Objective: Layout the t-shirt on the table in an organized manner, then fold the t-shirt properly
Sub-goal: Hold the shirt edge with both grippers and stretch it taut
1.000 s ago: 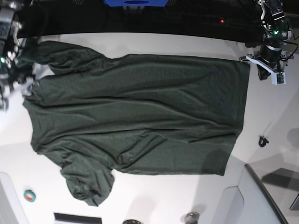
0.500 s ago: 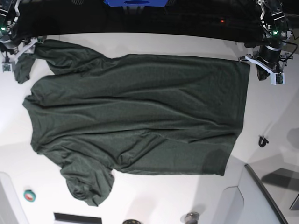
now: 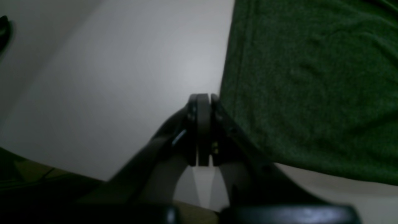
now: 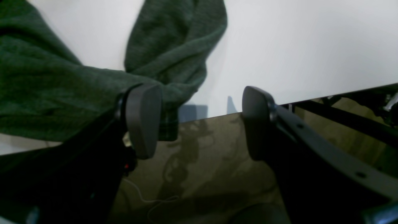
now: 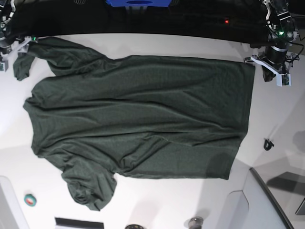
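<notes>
The t-shirt (image 5: 138, 119) lies spread over the table (image 5: 143, 43), dark green and rippled with soft creases, hem at the base view's right, one sleeve bunched at the bottom left and the other stretched to the top left corner. Only the right wrist view shows that far sleeve lying beneath one finger of the right gripper (image 4: 199, 123) — jaws wide apart, nothing clamped between them. The left gripper (image 3: 203, 96) is pressed closed and empty, just beside the hem above bare table.

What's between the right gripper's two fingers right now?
Nothing: the right gripper stands open and empty in the right wrist view; the t-shirt sleeve lies outside one finger.
</notes>
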Available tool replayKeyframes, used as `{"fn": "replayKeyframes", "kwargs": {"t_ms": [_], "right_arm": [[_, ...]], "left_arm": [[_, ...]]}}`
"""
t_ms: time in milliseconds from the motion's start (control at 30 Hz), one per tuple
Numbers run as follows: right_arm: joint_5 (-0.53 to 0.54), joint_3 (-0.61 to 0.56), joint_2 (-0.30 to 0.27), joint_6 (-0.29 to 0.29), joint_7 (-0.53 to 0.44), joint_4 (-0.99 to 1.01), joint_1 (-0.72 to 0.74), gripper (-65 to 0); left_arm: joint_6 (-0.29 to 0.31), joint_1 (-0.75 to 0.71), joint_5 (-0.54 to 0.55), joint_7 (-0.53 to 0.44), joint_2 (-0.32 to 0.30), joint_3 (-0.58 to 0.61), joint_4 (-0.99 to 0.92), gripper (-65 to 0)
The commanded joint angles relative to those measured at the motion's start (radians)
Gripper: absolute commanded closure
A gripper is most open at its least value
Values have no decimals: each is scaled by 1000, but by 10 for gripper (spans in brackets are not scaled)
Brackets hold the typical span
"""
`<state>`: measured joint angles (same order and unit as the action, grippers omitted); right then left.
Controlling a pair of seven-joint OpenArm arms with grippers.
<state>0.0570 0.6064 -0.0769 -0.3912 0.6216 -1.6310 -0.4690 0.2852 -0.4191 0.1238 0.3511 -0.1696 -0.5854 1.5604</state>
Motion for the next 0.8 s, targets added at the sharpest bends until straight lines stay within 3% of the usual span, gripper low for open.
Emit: {"fn": "replayKeyframes", "kwargs": {"t_ms": [0, 500, 767], "right_arm": [[5, 25, -11, -5, -13, -18, -6, -377], [5, 33, -10, -7, 37, 19, -14, -377], [5, -52, -11, -7, 36, 77, 2, -377]], "left_arm": [[-7, -4, 4, -20, -14, -5, 15, 0], [-7, 6, 4, -20, -15, -2, -35, 0], [-7, 6, 4, -20, -15, -6, -35, 0]]}}
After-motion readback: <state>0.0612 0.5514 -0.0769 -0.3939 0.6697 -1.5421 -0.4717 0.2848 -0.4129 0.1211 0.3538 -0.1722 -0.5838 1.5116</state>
